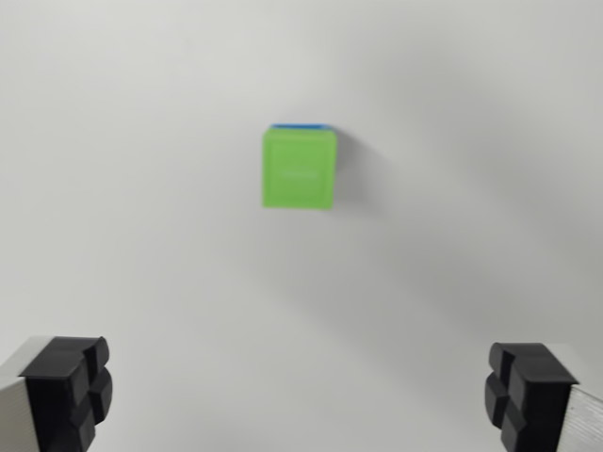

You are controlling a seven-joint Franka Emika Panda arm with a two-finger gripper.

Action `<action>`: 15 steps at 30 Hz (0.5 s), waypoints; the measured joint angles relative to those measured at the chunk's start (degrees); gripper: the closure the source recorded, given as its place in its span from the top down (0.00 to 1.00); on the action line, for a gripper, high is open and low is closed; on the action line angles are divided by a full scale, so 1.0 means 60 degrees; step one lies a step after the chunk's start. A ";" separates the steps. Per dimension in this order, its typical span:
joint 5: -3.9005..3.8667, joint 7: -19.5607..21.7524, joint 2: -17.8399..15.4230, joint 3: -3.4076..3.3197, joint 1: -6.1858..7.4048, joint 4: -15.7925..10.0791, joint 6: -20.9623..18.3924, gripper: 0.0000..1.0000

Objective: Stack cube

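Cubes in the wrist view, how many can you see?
2: a green cube just above centre, and a blue cube under it, only a thin edge showing at the top. No others visible.

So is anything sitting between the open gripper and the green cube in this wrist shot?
Nothing visible does. Only bare white surface lies between the gripper, whose jaws stand wide apart and empty, and the green cube. A thin blue edge shows along the cube's far side; what it belongs to is unclear.
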 joint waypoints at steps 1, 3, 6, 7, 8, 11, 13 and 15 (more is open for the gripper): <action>0.0000 0.0000 -0.0004 0.0000 0.0000 0.0017 -0.0025 1.00; 0.0000 -0.0001 -0.0012 0.0000 0.0000 0.0037 -0.0060 1.00; 0.0001 -0.0001 -0.0024 0.0000 0.0000 0.0058 -0.0091 1.00; 0.0001 -0.0001 -0.0024 0.0000 0.0000 0.0058 -0.0091 1.00; 0.0000 -0.0001 -0.0023 0.0000 0.0000 0.0056 -0.0091 1.00; 0.0000 -0.0001 -0.0015 0.0000 0.0000 0.0054 -0.0091 1.00; 0.0000 -0.0001 -0.0012 0.0000 0.0000 0.0052 -0.0091 1.00; 0.0000 -0.0001 -0.0011 0.0000 0.0000 0.0051 -0.0091 1.00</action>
